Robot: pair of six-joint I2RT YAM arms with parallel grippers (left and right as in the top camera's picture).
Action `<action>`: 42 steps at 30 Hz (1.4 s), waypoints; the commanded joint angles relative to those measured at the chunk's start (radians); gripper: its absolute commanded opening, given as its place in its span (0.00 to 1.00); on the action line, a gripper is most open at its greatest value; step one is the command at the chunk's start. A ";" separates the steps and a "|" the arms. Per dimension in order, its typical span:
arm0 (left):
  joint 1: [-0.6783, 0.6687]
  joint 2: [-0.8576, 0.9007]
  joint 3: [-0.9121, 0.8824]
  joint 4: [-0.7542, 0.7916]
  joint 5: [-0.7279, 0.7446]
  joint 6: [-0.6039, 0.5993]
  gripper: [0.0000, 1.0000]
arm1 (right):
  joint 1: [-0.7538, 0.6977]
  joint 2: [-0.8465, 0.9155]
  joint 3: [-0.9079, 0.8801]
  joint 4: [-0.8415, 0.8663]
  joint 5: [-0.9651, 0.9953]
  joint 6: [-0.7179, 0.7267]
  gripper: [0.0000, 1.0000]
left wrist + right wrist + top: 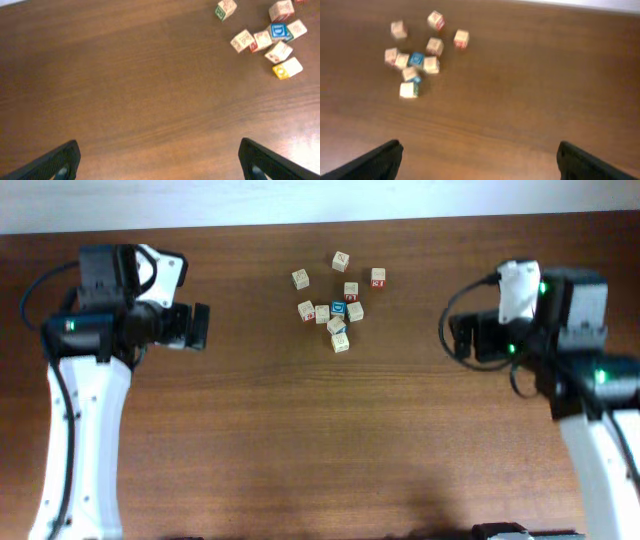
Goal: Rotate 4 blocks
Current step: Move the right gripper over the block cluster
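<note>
Near the far edge of the wooden table (250, 430), about midway along it, a loose huddle of pale-wood alphabet blocks (337, 325), a blue-faced cube (338, 308) right in the thick of it, a few strays just beyond. Well off toward the left edge, the left gripper (198, 327), fingers splayed wide, holding nothing. Same story toward the right edge: right gripper (462, 338), fingers spread wide, empty, well apart from the blocks.

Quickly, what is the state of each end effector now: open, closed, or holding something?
Left end effector: open, holding nothing.
Right end effector: open, holding nothing.
</note>
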 commanded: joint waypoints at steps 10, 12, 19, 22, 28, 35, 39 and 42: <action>0.005 0.206 0.295 -0.153 0.214 0.007 0.99 | -0.003 0.380 0.462 -0.285 -0.245 0.016 0.98; 0.005 0.206 0.295 -0.154 0.214 0.007 0.99 | 0.004 0.393 0.462 -0.270 -0.259 0.016 0.98; -0.018 0.220 0.295 -0.110 0.133 -0.100 0.99 | 0.155 0.506 0.463 -0.185 -0.158 0.199 0.93; -0.044 0.242 0.295 -0.099 -0.003 -0.303 0.94 | 0.221 0.572 0.463 -0.126 -0.115 0.294 0.86; -0.062 0.323 0.295 -0.100 -0.077 -0.443 0.90 | 0.343 0.717 0.463 -0.019 -0.055 0.393 0.75; -0.060 0.382 0.295 -0.079 -0.132 -0.442 0.89 | 0.396 0.843 0.462 0.032 0.015 0.399 0.69; -0.060 0.382 0.295 -0.055 -0.132 -0.442 0.93 | 0.396 0.895 0.457 0.035 0.017 0.399 0.68; -0.060 0.382 0.295 -0.050 -0.132 -0.442 0.94 | 0.396 0.927 0.452 0.035 0.017 0.399 0.66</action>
